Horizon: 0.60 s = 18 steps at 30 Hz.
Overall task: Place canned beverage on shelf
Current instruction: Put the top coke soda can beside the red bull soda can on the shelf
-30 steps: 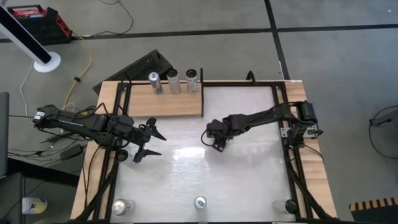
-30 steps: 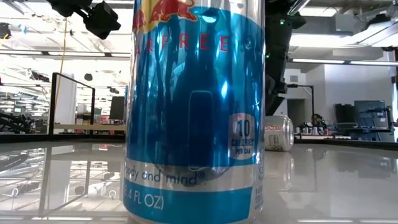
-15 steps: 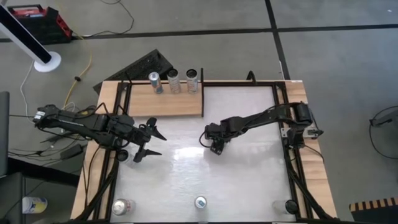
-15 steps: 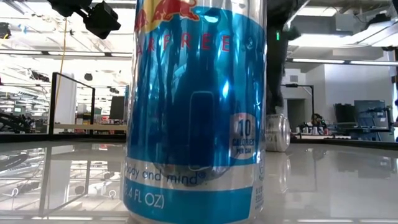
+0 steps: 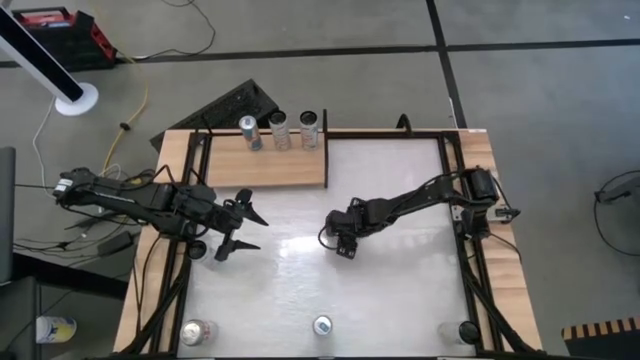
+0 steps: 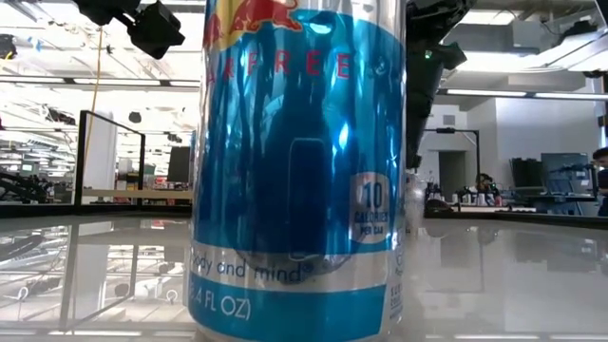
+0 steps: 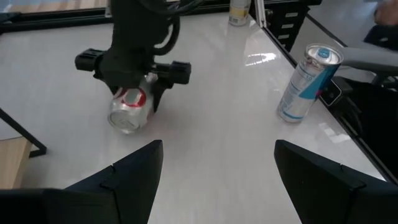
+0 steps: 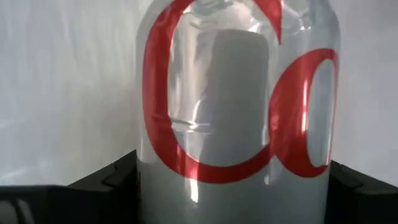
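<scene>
Glossy white tabletop (image 5: 390,290) reflects ceiling lights, bare concrete floor around it. Right gripper (image 7: 134,93) reaches down at mid-table, fingers either side of a silver-and-red can (image 7: 127,111) lying on its side — whether it grips yet, I cannot tell. Left gripper (image 5: 240,222) hovers spread wide near the left edge. Three cans stand on the shelf (image 5: 265,168) at the far-left corner; three more line the near edge — the blue can (image 6: 299,161) blocks the low view.

The blue can (image 6: 299,171) reads "FREE", "10 CALORIES PER CAN", "body and mind" and "FL OZ".
</scene>
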Motion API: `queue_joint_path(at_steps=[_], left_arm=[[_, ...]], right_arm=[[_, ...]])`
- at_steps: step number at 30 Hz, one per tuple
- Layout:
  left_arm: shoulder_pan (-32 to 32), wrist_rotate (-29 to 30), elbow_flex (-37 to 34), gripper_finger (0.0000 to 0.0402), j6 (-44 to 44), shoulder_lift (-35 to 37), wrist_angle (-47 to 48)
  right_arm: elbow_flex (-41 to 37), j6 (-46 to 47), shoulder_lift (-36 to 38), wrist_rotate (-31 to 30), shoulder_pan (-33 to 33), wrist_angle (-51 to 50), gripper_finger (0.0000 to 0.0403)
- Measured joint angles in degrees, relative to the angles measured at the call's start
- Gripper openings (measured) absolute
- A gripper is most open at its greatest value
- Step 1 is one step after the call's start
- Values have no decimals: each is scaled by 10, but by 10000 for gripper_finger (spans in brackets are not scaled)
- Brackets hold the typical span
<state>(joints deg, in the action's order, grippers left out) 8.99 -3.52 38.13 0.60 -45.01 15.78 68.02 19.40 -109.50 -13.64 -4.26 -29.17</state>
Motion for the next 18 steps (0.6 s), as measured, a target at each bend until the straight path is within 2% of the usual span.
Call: queue_joint_path(at_steps=[5,9,12,14,18], left_arm=[[0,12,-2,293,0,-8,-28],[0,33,-42,293,4,-20,-136],[0,118,-66,293,-2,-19,-192],[0,181,-72,293,-22,-14,-219],[-4,220,-71,293,-106,-7,-226]], right_arm=[[-1,-41,34,-112,-35,148,318],[-1,-115,44,-130,-58,327,318],[-3,-162,39,-131,-59,411,318],[-2,-180,39,-156,-55,449,318],[-2,-220,41,-213,-46,455,318]])
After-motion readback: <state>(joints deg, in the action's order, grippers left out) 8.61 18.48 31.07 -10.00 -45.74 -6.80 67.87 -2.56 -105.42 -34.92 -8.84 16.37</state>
